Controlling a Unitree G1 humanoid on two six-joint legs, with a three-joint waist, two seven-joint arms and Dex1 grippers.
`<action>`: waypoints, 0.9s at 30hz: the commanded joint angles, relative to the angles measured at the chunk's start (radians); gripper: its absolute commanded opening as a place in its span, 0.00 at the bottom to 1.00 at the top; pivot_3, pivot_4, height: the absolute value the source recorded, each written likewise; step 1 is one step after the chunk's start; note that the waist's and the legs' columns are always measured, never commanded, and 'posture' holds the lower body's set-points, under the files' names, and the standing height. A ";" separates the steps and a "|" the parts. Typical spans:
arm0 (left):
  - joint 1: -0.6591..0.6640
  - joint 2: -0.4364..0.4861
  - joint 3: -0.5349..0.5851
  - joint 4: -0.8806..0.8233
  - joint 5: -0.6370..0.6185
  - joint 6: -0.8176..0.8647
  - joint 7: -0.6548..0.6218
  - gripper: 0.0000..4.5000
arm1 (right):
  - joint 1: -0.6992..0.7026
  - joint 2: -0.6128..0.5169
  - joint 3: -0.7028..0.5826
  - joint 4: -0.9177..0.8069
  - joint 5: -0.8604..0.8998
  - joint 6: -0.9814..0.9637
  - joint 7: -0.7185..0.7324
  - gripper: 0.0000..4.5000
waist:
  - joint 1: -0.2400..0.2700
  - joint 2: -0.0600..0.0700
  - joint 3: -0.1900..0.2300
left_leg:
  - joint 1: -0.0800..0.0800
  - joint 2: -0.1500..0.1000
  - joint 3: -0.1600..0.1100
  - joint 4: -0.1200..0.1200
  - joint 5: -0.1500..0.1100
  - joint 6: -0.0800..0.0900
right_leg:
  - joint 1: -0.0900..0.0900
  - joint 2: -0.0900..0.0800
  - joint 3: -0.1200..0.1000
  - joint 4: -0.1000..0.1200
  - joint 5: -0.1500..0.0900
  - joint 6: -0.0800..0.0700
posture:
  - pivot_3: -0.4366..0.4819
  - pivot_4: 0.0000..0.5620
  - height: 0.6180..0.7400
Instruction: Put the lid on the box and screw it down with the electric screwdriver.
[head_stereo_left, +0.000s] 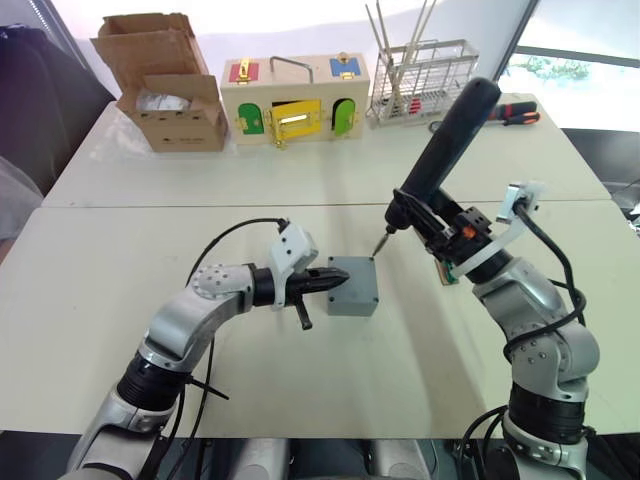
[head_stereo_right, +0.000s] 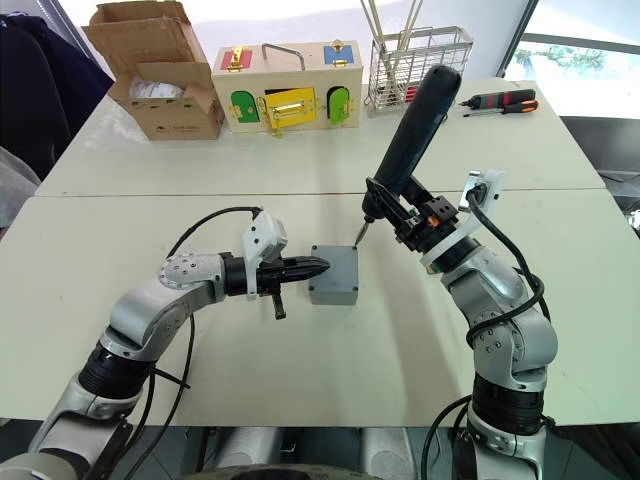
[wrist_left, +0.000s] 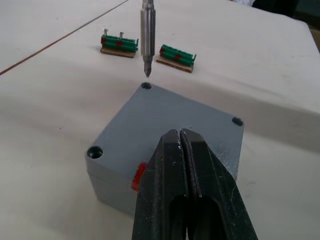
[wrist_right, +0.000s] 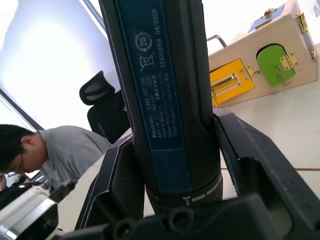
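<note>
The grey box (head_stereo_left: 350, 298) stands mid-table with the flat grey lid (wrist_left: 185, 115) lying on top of it, corner screw holes showing. A bit of red shows at the box's side wall (wrist_left: 112, 182). My left gripper (head_stereo_left: 338, 279) is shut, and its fingertips (wrist_left: 172, 137) are over the lid, near its middle. My right gripper (head_stereo_left: 447, 232) is shut on the thick black electric screwdriver (head_stereo_left: 452, 135), which is tilted. Its metal bit (wrist_left: 146, 40) hovers just above the lid's far corner hole (wrist_left: 146, 86).
Two green terminal blocks (wrist_left: 119, 45) lie on the table beyond the box. At the back stand a cardboard carton (head_stereo_left: 165, 90), a wooden box with coloured doors (head_stereo_left: 295, 105) and a wire basket (head_stereo_left: 420, 75). A red-and-black hand screwdriver (head_stereo_left: 515, 113) lies there too. A person (wrist_right: 30, 150) sits behind.
</note>
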 joint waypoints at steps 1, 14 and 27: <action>0.002 0.014 -0.033 0.003 0.054 -0.051 -0.016 0.00 | -0.013 -0.014 0.012 -0.044 0.017 -0.052 0.003 0.42 | 0.000 0.000 0.000 | 0.000 0.000 0.000 0.000 0.000 0.000 | 0.000 0.000 0.000 0.000 0.000 0.000 | 0.48 0.27 0.92; 0.001 0.004 -0.027 0.010 0.062 -0.059 -0.037 0.00 | 0.018 -0.046 0.059 -0.018 -0.008 -0.104 0.002 0.42 | 0.002 0.000 0.000 | 0.000 0.000 0.000 0.000 0.000 0.000 | 0.001 0.000 0.000 0.000 0.000 0.000 | 0.48 0.27 0.92; 0.000 -0.003 -0.030 0.003 0.064 -0.052 -0.038 0.00 | 0.047 -0.074 0.106 0.009 -0.068 -0.161 0.017 0.42 | 0.002 0.000 0.000 | 0.000 0.000 0.000 0.000 0.000 0.000 | 0.001 0.000 0.000 0.000 0.000 0.000 | 0.48 0.27 0.92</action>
